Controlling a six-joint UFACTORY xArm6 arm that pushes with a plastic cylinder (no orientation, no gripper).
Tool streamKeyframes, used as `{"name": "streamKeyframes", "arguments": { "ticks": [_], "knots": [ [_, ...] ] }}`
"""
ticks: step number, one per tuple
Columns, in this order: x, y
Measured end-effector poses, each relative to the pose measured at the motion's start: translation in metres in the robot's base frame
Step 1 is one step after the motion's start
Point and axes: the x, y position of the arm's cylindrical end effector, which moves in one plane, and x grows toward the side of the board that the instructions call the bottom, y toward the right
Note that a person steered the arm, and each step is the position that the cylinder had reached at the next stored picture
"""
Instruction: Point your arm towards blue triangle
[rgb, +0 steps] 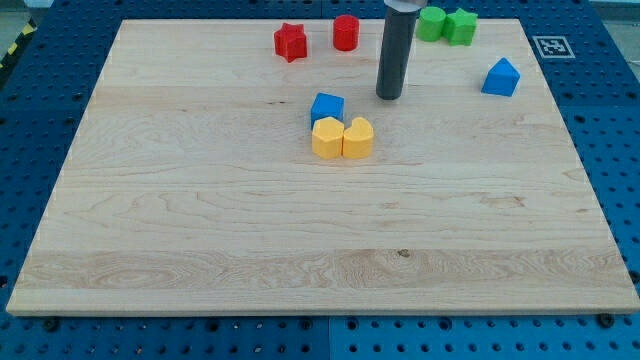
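The blue triangle sits on the wooden board near the view's upper right. My tip stands on the board well to the left of it and slightly lower in the view, apart from it. A blue cube lies to the lower left of my tip, not touching it.
A yellow hexagon and a yellow heart touch each other just below the blue cube. A red star and a red cylinder sit at the top. Two green blocks sit at the top right, behind the rod.
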Motion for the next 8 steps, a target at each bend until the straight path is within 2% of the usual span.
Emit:
{"name": "streamKeyframes", "arguments": {
  "ticks": [4,8],
  "knots": [
    [0.014,0.046],
    [0.033,0.169]
  ]
}}
